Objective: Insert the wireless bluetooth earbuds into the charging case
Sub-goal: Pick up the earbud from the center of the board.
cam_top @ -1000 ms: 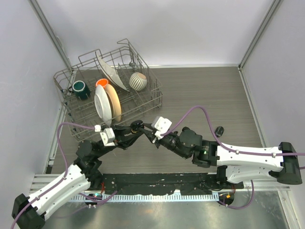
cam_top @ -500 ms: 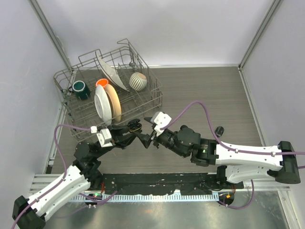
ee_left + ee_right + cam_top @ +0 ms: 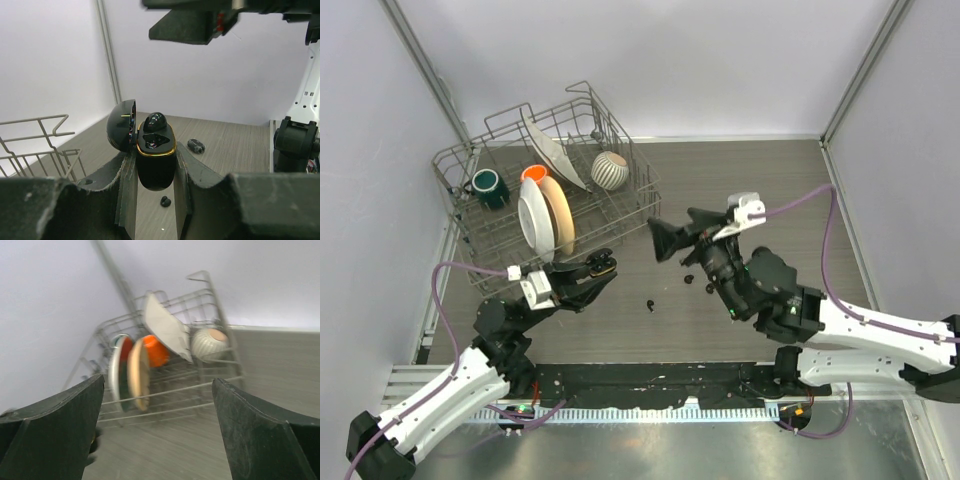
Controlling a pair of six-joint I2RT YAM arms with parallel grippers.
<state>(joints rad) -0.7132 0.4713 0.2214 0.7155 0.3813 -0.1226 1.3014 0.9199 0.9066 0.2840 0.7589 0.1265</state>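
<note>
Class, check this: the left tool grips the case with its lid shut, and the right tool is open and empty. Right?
No: the lid is open, as the left wrist view shows. The left tool does grip the case; the right tool is open and empty.

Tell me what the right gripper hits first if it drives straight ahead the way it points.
Probably the white wall beyond the grey wire dish rack. The right gripper, jaws open, faces it; its wrist view shows only the rack in between, lower down, depth unclear.
</note>
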